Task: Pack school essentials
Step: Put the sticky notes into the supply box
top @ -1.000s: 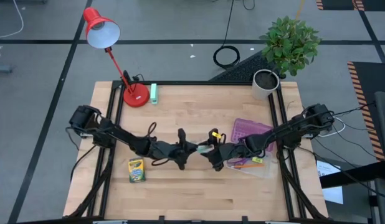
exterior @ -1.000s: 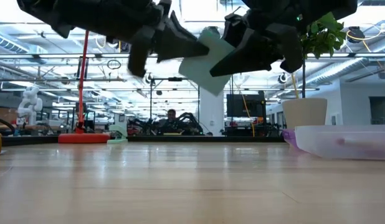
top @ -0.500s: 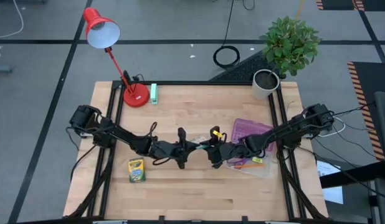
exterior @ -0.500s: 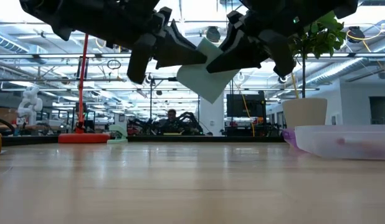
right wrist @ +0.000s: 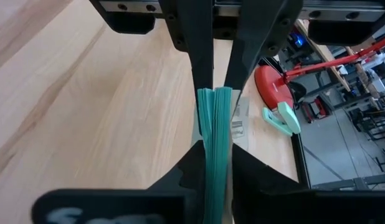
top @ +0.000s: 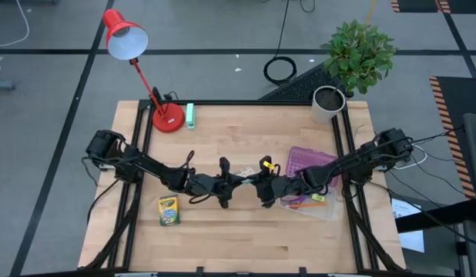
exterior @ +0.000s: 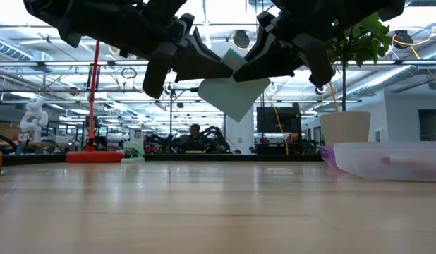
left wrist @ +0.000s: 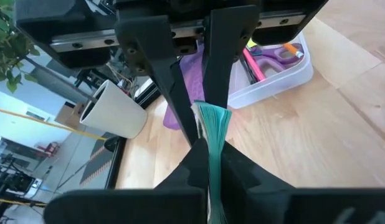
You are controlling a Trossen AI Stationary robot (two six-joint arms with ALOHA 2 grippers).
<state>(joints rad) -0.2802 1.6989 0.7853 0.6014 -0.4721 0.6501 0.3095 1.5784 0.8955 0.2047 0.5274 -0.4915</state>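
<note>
On the wooden surface, right side, a clear plastic bin sits on or beside a purple lid. The left wrist view shows what is in the bin — purple-blue scissors plus pink and orange pencils; the low view gives only a blurred pink shape through the wall, and the high view shows an orange pencil, part of the scissors and a tiny yellow piece.

Back edge: red desk lamp, potted plant, mint-green block just beside the lamp base.

Front left, a yellow-green crayon box lies flat, well apart from the bin; in the low view only its corner shows at the frame edge.

Mid-surface, both arms meet above the wood. The left gripper and right gripper each have their jaws closed on the pale patterned pack — it hangs in the air between them, one corner pointing down, clear of the surface in the low view. Both wrist views show the pack edge-on, a thin green sheaf pinched between that arm's own jaws near and the other arm's jaws at the far end.

Beyond the surface, a person is seated far back in the low view.
</note>
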